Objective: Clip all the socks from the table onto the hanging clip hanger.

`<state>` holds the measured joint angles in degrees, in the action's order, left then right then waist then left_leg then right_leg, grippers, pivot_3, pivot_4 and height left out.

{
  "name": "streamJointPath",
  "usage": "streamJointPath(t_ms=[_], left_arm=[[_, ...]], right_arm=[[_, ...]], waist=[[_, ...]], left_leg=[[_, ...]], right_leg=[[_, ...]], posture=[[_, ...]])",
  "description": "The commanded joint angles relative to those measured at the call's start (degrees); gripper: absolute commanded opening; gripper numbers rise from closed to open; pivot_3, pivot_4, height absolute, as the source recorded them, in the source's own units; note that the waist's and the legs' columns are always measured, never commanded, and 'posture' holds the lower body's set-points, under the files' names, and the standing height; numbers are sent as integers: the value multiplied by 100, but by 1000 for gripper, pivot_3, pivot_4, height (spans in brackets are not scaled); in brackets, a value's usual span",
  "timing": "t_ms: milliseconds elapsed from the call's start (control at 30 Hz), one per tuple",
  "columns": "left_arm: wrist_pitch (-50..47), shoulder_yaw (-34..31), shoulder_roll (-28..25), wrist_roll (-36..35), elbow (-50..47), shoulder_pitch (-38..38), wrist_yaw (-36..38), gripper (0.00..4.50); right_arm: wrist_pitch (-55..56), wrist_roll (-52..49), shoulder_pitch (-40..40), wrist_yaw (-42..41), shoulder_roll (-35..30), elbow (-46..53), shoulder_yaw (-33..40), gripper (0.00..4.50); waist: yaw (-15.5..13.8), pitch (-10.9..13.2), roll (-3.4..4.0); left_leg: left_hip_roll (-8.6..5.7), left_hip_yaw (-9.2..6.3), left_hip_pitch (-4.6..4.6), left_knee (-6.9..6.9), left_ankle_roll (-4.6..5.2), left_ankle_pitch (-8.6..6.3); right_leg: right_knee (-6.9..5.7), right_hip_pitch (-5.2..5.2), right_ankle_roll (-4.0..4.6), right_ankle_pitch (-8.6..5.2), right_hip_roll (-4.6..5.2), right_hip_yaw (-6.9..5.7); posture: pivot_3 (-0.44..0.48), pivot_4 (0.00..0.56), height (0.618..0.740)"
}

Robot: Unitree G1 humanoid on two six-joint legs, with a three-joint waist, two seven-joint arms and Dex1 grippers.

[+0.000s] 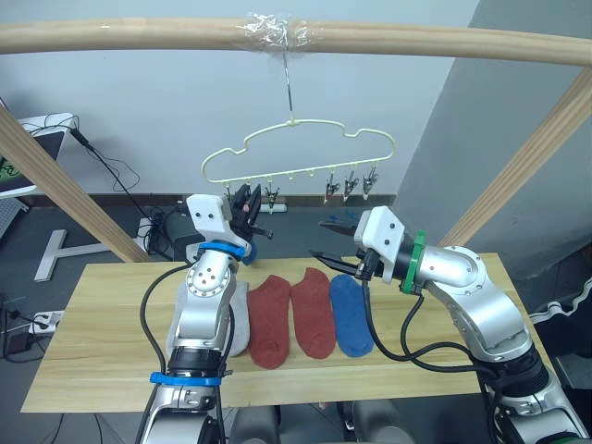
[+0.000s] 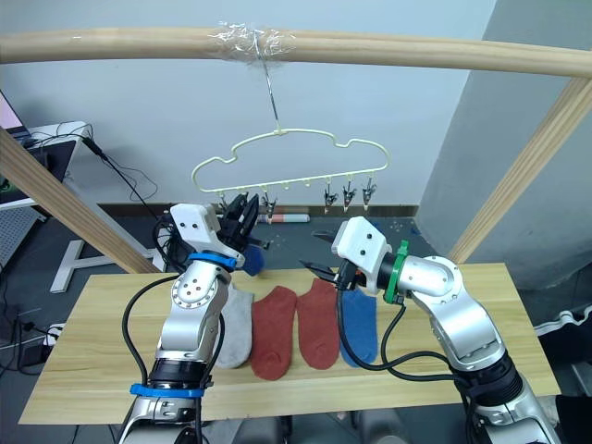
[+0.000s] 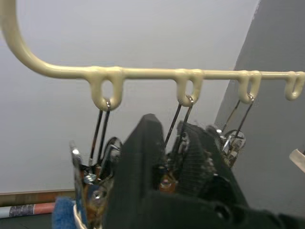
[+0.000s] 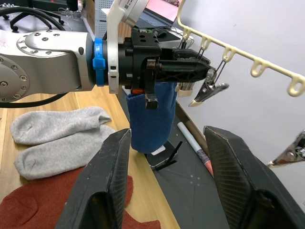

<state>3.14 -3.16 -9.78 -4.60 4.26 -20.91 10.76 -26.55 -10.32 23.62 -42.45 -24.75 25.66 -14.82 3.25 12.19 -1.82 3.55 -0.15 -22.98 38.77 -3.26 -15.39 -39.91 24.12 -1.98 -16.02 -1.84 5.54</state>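
Note:
The pale yellow clip hanger (image 1: pixel 298 148) hangs by its hook from the taped pole. My left gripper (image 1: pixel 246 205) is raised to the hanger's leftmost grey clips (image 3: pixel 97 183) and is closing on the second one from the left, beside a blue sock (image 4: pixel 151 114) that hangs from the first. That sock dangles below its fingers, its top edge hidden behind them. My right gripper (image 1: pixel 326 240) is open and holds nothing. It hovers over the table (image 1: pixel 111 370) to the right of the left gripper, pointing toward it. On the table lie two light grey socks (image 4: pixel 57 138), two rust red socks (image 1: pixel 270 326) and one blue sock (image 1: pixel 351 316).
More clips (image 1: pixel 351 188) hang bare on the hanger's right half. A round wooden pole (image 1: pixel 139 35) crosses overhead on slanted poles (image 1: pixel 65 185) at both sides. Cables and a power strip (image 1: pixel 37 324) lie on the floor beyond the table's left end.

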Motion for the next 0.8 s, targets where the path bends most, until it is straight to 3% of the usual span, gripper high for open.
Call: streamJointPath(t_ms=[33,100,300,467,800], left_arm=[[99,-22,-17,-38,-238,-72,37,121],[66,-24,-44,-45,-268,-48,64,121],[-113,-30,-114,-168,-431,41,255,121],[-318,-32,-184,-220,-549,74,374,121],[-539,-40,-249,-263,-662,107,456,121]], right_arm=[[144,-38,-10,-17,0,131,-18,2525],[91,180,-183,201,-9,-2,-66,2525],[18,1017,-804,1085,122,-633,-323,4459],[138,1298,-1244,1650,588,-1636,-451,4500],[771,1429,-855,2381,1332,-3501,-112,4500]], waist=[[-1,0,0],[0,0,0],[-12,0,-1],[-15,3,1],[-14,5,0]], left_leg=[[0,0,0,0,0,0],[0,0,0,0,0,0],[0,4,-1,-1,0,0],[2,2,1,-2,0,0],[0,8,0,-1,0,0]], right_leg=[[0,0,0,0,0,0],[0,0,0,0,0,0],[2,1,0,0,1,4],[0,2,-6,-3,0,2],[2,3,-16,-5,-1,7]], posture=[[-51,193,705],[-51,193,705],[-35,200,705],[-30,204,705],[-24,207,705]])
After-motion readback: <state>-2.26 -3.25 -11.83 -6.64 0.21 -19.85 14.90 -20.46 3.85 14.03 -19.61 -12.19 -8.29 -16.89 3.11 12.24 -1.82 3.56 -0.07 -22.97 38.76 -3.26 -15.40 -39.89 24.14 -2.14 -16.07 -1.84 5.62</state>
